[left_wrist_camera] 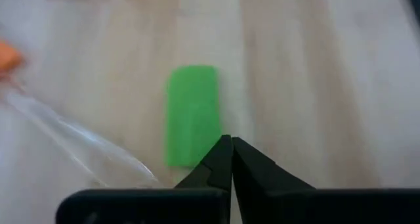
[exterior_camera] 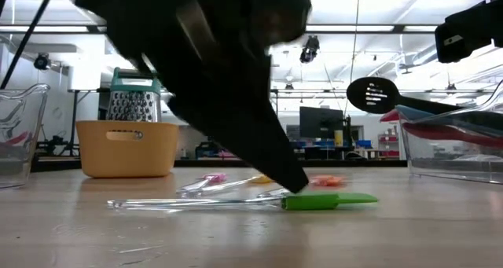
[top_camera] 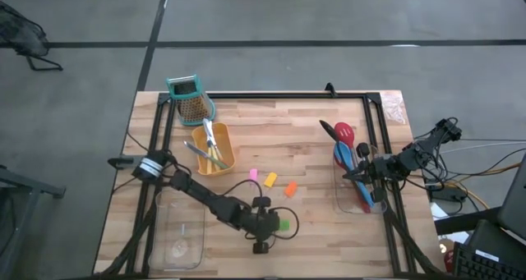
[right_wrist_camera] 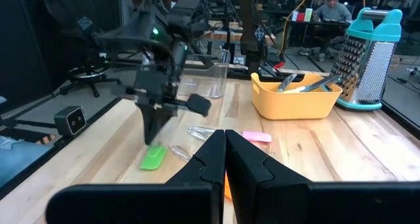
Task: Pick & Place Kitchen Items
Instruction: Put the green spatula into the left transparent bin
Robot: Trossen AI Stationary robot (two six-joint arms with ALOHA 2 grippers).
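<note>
1. Left gripper (left_wrist_camera: 227, 145): fingers pressed together, tips down on the table at the near corner of the green-tipped tool (left_wrist_camera: 191, 112), close to where the green blade meets its clear handle.
2. Green-tipped tool: flat on the wood toward the front middle of the table, handle pointing back under the left arm.
3. To do this pick well: confirm the thin handle sits between the pads before lifting. If nothing is caught, reopen, centre over the neck and close again. Then lift straight and slowly, since a slick clear handle would probably twist or slip.
4. Just beyond it: orange-tipped tool (top_camera: 290, 188), yellow-tipped tool (top_camera: 269, 180) and pink-tipped tool (top_camera: 253, 175), loose on the table, well clear of the grasp.
5. Farther out: yellow tray (top_camera: 222, 153) holding small metal tools, grater (top_camera: 187, 99) behind it.
6. Right gripper (right_wrist_camera: 225, 142): closed and empty, waiting over the clear tray (top_camera: 341, 199) that holds the red and blue spoons (top_camera: 343, 135) and the black slotted spoon (exterior_camera: 376, 93).
7. Hard to make out: whether the left fingers actually pinch the handle or only touch beside it. In the low view, much hidden behind the dark left gripper.
</note>
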